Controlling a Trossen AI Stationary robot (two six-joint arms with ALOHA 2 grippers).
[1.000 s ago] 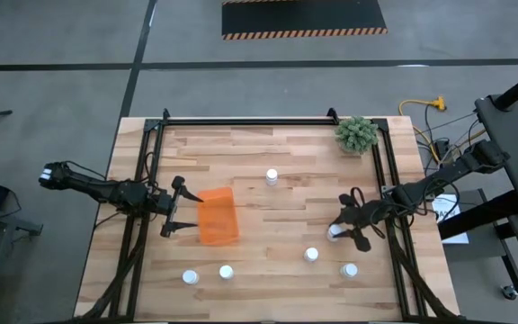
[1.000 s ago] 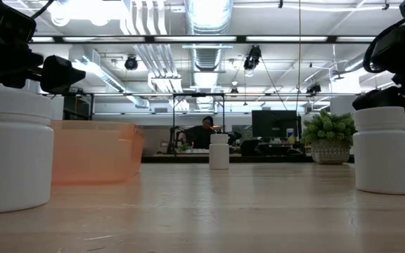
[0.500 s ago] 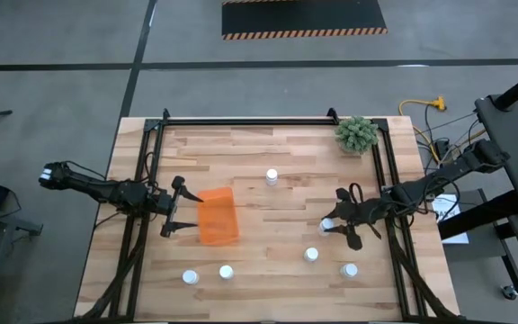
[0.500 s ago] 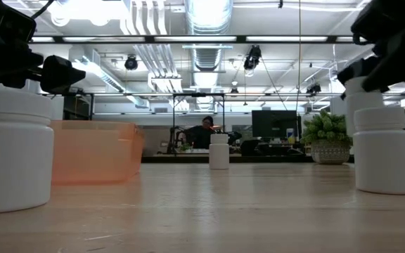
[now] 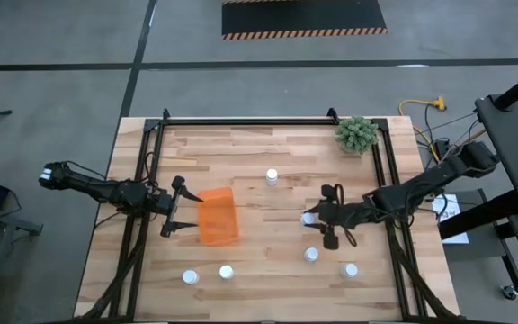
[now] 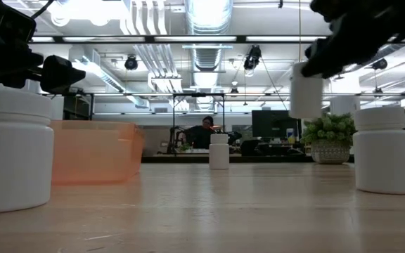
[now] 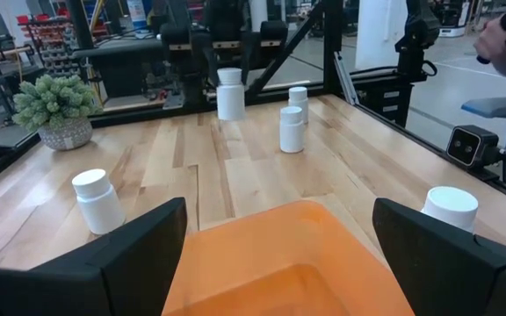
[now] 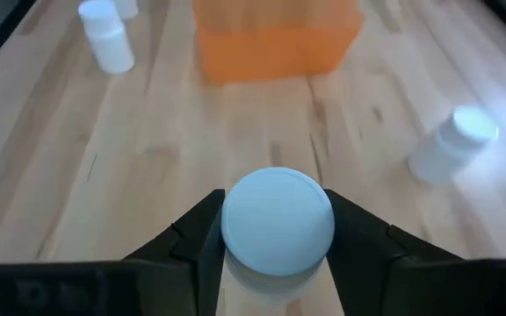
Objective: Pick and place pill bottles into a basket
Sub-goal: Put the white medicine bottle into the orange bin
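Note:
My right gripper (image 5: 313,219) is shut on a white-capped pill bottle (image 5: 308,218) held above the table's middle right; the bottle hangs in the air in the low view (image 6: 306,90). The orange basket (image 5: 217,216) rests on the table at the middle left. My left gripper (image 5: 180,214) is open and empty at the basket's left end, with the basket (image 7: 279,250) showing between its fingers. Other bottles stand upright on the table: one far of centre (image 5: 272,177), two near right (image 5: 311,255) (image 5: 350,269), and two near left (image 5: 226,272) (image 5: 189,277). My right gripper pinches the bottle between its two fingers (image 8: 196,241), one on each side of the bottle just below the white cap (image 8: 278,218). The fingers come from the table's right, slanting down. The bottle is upright and lifted clear of the table.
A green fuzzy plant in a pot (image 5: 356,135) stands at the far right corner. Dark frame rails (image 5: 241,120) run along the table's far, left and right sides. Bare wood lies between the held bottle and the basket. A person sits far off in the room (image 6: 204,130).
My right gripper has lifted the bottle off the table and carried it up and toward the table's left, toward the basket. The bottle has stayed upright. The gripper stays shut on it.

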